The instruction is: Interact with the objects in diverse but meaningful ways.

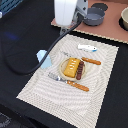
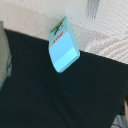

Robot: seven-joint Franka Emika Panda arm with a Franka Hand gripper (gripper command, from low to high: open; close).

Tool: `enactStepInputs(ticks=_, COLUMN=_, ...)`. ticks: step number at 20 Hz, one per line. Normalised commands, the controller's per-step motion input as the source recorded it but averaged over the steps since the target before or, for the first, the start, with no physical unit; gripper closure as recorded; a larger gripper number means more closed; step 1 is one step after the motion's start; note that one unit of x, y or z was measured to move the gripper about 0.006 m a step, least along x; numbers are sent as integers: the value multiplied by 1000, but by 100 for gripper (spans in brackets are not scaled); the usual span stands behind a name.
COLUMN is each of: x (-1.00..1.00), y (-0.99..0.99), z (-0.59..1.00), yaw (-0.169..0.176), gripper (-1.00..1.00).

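No text, number or brand could be read anywhere in either view. The only marking that looked like print sat on the light blue faceted carton [image 2: 64, 46]: in the wrist view its pale upper end carried a small green patch and, just under it, a short reddish line that was perhaps a label, but the letters were too blurred to make out. In the exterior view the same carton [image 1: 44, 59] showed no marking at all. The striped placemat [image 1: 35, 92] bore only its woven lines, no writing.
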Motion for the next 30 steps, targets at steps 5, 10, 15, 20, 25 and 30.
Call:
enactStepInputs(ticks=5, x=-151, y=-391, z=-310, yaw=-95, gripper=-100)
enactStepInputs(ticks=10, x=-610, y=-156, z=-525, yaw=8, gripper=-100)
enactStepInputs(ticks=15, x=-822, y=5, z=-618, yaw=129, gripper=-100)
enactStepInputs(ticks=20, x=-656, y=85, z=-356, yaw=217, gripper=-100)
enactStepInputs(ticks=25, x=-653, y=55, z=-311, yaw=177, gripper=-100)
enactStepInputs(ticks=30, x=-618, y=0, z=-77, yaw=78, gripper=-100)
